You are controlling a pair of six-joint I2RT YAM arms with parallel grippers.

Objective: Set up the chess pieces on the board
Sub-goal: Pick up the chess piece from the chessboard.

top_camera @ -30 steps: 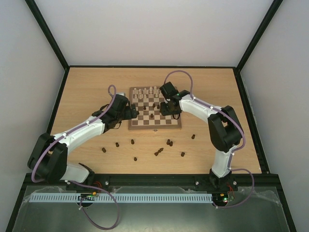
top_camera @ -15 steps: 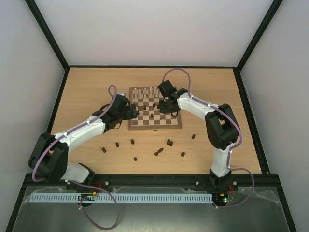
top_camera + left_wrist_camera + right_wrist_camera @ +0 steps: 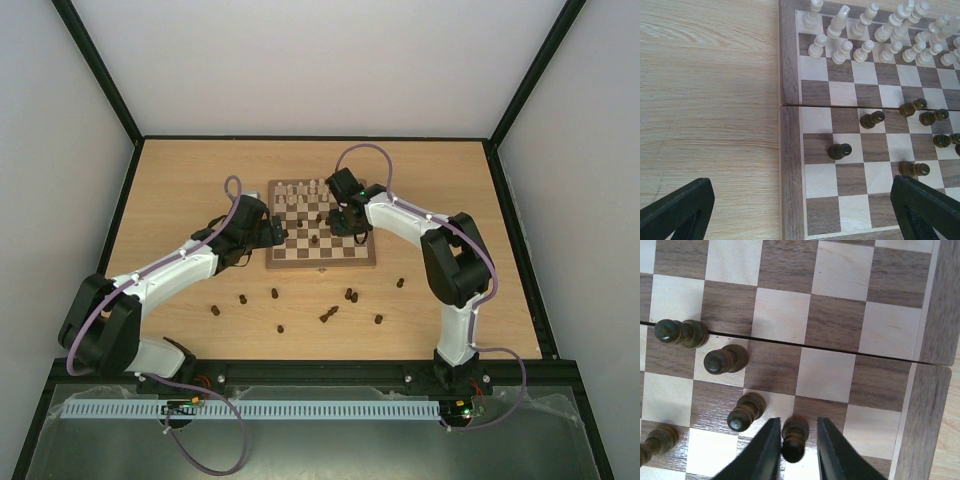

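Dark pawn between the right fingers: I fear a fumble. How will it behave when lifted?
This small dark brown turned wooden pawn is probably light and stiff. Its rounded profile may twist between the black fingers. Standing on a narrow base, it could tip if nudged.

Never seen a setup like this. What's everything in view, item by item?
Table: one, light wood, under everything.
Board: one, brown and cream checks, middle of the table.
Cream chess pieces: two crowded rows, cream, board's far edge.
Dark chess pieces on the board: about seven, dark brown, mid-board.
Dark chess pieces off the board: about nine, dark brown, table nearer than the board.
Cables: two, purple, one along each arm.
Arms: two, white and black, bases at the near edge.
Left gripper: one, black, open wide over the board's left edge.
Right gripper: one, black, fingers either side of a dark pawn; grip unclear.
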